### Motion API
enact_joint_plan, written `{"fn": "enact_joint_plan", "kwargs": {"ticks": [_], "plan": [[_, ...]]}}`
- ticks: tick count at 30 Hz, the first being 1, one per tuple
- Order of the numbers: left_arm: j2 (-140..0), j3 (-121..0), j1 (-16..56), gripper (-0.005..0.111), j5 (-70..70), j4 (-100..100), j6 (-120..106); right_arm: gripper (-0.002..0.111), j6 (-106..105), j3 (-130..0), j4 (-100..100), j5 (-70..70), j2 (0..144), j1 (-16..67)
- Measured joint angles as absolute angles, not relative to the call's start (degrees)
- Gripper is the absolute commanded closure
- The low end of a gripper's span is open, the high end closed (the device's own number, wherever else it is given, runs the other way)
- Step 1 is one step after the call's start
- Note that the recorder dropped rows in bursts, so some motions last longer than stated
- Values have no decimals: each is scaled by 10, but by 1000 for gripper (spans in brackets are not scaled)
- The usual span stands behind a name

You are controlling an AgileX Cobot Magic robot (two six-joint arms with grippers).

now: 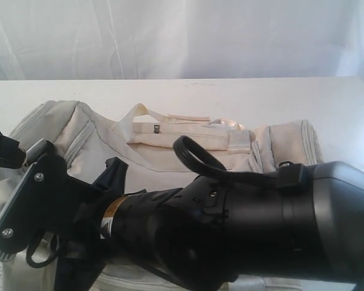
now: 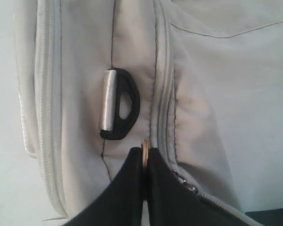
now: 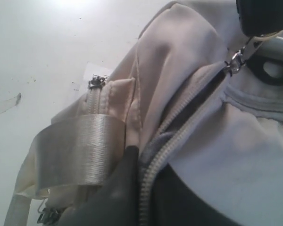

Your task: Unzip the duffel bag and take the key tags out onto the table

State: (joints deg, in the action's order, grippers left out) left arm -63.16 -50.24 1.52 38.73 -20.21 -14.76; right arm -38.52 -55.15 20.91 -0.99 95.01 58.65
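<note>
duffel bag (image 1: 170, 163) is laid on table (image 1: 291, 103). zipper pull (image 2: 145, 147) is pinched tight in left claw (image 2: 145, 160). right claw (image 3: 146, 164) is clamped on bag fabric at the zipper edge.

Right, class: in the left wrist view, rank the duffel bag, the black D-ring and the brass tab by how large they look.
1. duffel bag, filling nearly the frame.
2. black D-ring.
3. brass tab, only a thin edge showing, pinched in the left gripper; true size unsure.
</note>
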Motion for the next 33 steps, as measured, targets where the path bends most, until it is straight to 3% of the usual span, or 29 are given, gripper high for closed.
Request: {"fn": "enact_joint_plan", "kwargs": {"ticks": [6, 12, 13, 20, 25, 33], "plan": [[-632, -502, 15, 107, 389, -211, -151, 104, -363, -552, 210, -11, 950, 587], [-605, -502, 14, 107, 423, -215, -153, 63, -323, -559, 210, -48, 932, 587], [-597, -502, 14, 107, 431, -215, -154, 61, -320, -562, 210, -59, 926, 587], [-533, -502, 14, 107, 449, -260, -193, 62, -308, -606, 210, -81, 896, 587], [-514, -502, 14, 107, 458, -279, -211, 70, -300, -626, 209, -85, 912, 587], [-514, -502, 14, 107, 470, -287, -226, 70, -285, -626, 207, -101, 926, 576]]}}
